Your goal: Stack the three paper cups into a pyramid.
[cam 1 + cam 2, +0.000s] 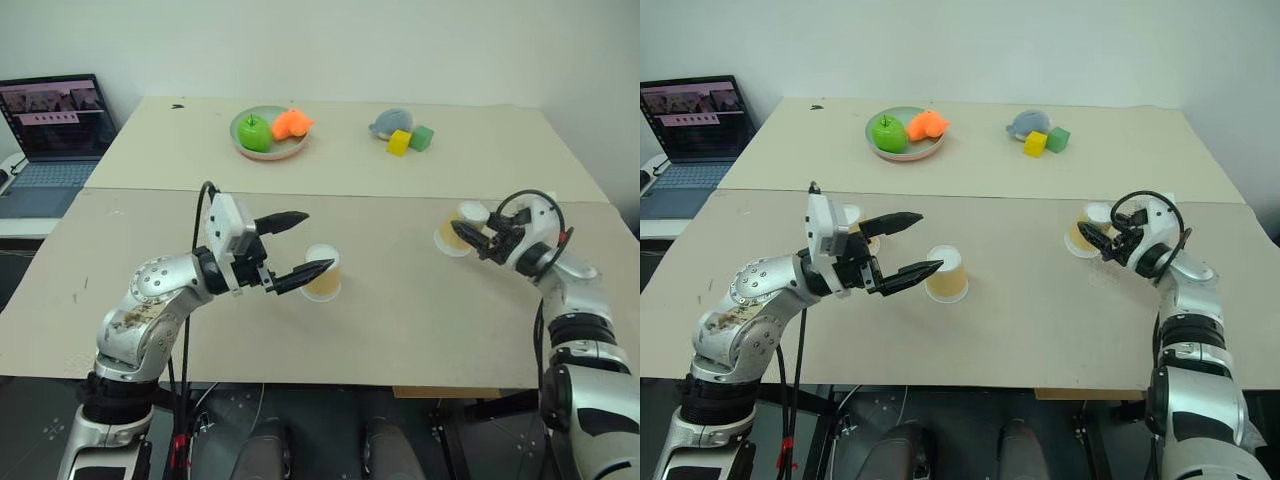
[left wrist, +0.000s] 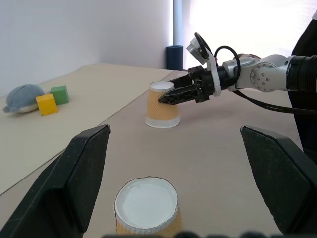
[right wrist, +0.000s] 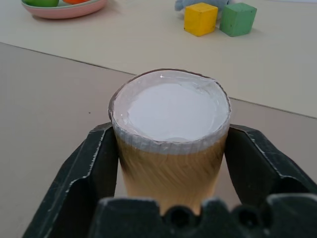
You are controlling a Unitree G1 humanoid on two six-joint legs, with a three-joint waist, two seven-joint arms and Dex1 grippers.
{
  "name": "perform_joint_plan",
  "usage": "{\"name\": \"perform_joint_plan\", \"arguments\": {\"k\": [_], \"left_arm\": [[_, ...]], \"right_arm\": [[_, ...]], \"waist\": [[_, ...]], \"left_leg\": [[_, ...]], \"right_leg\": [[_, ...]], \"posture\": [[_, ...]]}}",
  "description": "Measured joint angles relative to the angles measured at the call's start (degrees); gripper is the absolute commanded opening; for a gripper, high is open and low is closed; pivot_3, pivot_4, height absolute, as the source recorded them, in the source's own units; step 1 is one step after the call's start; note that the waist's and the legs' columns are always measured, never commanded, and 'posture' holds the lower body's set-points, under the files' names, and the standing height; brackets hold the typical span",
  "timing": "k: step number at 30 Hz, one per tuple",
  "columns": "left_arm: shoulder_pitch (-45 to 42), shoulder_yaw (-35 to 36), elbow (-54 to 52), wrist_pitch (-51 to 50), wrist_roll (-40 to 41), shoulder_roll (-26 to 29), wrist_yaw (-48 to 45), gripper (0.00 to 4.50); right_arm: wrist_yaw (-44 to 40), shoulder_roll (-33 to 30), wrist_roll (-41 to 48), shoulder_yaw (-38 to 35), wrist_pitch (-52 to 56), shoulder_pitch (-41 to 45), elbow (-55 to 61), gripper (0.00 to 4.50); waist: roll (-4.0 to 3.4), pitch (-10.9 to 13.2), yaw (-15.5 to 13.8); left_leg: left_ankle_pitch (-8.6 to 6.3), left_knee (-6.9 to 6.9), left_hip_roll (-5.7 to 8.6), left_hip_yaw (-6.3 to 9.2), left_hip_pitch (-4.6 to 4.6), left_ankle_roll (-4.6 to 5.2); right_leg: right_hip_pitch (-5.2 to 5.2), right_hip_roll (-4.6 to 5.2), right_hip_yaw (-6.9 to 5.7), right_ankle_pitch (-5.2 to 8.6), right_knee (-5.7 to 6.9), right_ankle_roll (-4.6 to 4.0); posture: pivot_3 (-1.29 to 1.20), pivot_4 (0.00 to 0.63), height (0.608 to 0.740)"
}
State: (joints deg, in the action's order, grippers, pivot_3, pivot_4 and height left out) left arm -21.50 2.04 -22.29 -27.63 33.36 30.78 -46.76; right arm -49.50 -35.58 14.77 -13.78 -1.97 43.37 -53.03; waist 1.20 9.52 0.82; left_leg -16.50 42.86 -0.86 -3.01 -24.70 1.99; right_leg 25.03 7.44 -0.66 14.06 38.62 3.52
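Three tan-orange paper cups stand upside down on the table, white bases up. My right gripper (image 1: 468,236) is shut on the right-hand cup (image 1: 452,234); in the right wrist view its fingers (image 3: 94,163) press both sides of that cup (image 3: 171,124). The middle cup (image 1: 322,272) stands just past the lower fingertip of my left gripper (image 1: 308,243), which is wide open and holds nothing. In the left wrist view this cup (image 2: 147,206) sits low between the fingers. The third cup (image 1: 852,214) is mostly hidden behind my left hand.
On the far table stand a plate (image 1: 270,156) with a green apple and an orange toy, a grey plush (image 1: 390,122), a yellow block (image 1: 398,143) and a green block (image 1: 422,137). A laptop (image 1: 55,130) sits off the table's left side.
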Motion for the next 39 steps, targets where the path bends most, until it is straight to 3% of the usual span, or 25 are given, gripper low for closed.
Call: {"name": "perform_joint_plan", "arguments": {"k": [1, 8, 13, 15, 18, 25, 39], "left_arm": [[0.6, 0.8, -0.3, -0.3, 0.3, 0.6, 0.4, 4.50], [10.7, 9.4, -0.7, -0.2, 0.5, 5.3, 1.2, 4.50], [16.2, 12.5, -1.1, -0.1, 0.5, 6.1, 1.2, 4.50], [18.3, 12.6, -2.0, -0.1, 0.5, 5.9, 1.4, 4.50], [18.1, 12.5, -3.0, -0.1, 0.5, 5.4, 2.4, 4.50], [17.6, 11.1, -4.9, -0.1, 0.9, 4.7, 3.5, 4.50], [15.6, 10.5, -5.0, -0.2, 2.7, 4.8, 5.0, 4.50]], "right_arm": [[0.0, 0.0, 0.0, -0.1, 0.0, 0.0, 0.0, 2.33], [-1.0, 0.2, 0.3, -0.3, 0.4, 0.0, 4.4, 2.33], [-8.4, 0.9, 7.1, 0.5, 10.6, -0.6, 18.1, 2.33], [-17.4, -0.3, 12.5, 6.0, 22.0, -3.6, 31.7, 2.33], [-21.0, -0.5, 12.7, 11.1, 26.4, -5.2, 36.4, 2.33], [-24.3, -0.3, 7.9, 17.8, 23.0, -6.5, 37.9, 2.33], [-25.3, 4.0, 5.6, 19.9, 18.8, -6.5, 36.5, 2.33]], "waist": [[0.00, 0.0, 0.0], [-0.04, 0.0, 0.6], [-0.06, 0.0, 0.3], [-0.06, 0.0, -0.3], [-0.06, 0.0, -0.5], [-0.05, 0.0, -0.2], [-0.05, 0.0, -0.2]], "left_leg": [[0.00, 0.00, 0.00, 0.00, 0.00, 0.00], [0.01, -0.02, -0.05, -0.03, -0.02, -0.01], [0.01, -0.01, -0.12, 0.03, 0.00, -0.01], [-0.01, 0.00, -0.11, 0.10, 0.00, 0.00], [-0.01, 0.02, -0.06, 0.10, 0.00, 0.01], [-0.01, 0.00, 0.00, 0.09, 0.00, 0.00], [0.00, 0.00, 0.00, 0.09, 0.01, 0.00]], "right_leg": [[0.00, 0.00, 0.00, 0.00, 0.01, 0.00], [0.13, 0.00, 0.06, 0.02, 0.09, -0.02], [0.10, 0.00, 0.01, 0.01, 0.14, -0.02], [0.03, 0.01, -0.06, 0.02, 0.10, -0.03], [-0.01, 0.07, -0.06, 0.01, 0.04, -0.03], [0.04, 0.06, -0.07, 0.01, 0.06, -0.03], [0.03, 0.05, -0.07, 0.01, 0.07, -0.03]], "posture": [[0.00, 0.150, 0.678], [0.00, 0.150, 0.678], [0.00, 0.150, 0.678], [0.00, 0.150, 0.678], [0.00, 0.150, 0.678], [0.00, 0.150, 0.678], [0.00, 0.150, 0.678]]}}
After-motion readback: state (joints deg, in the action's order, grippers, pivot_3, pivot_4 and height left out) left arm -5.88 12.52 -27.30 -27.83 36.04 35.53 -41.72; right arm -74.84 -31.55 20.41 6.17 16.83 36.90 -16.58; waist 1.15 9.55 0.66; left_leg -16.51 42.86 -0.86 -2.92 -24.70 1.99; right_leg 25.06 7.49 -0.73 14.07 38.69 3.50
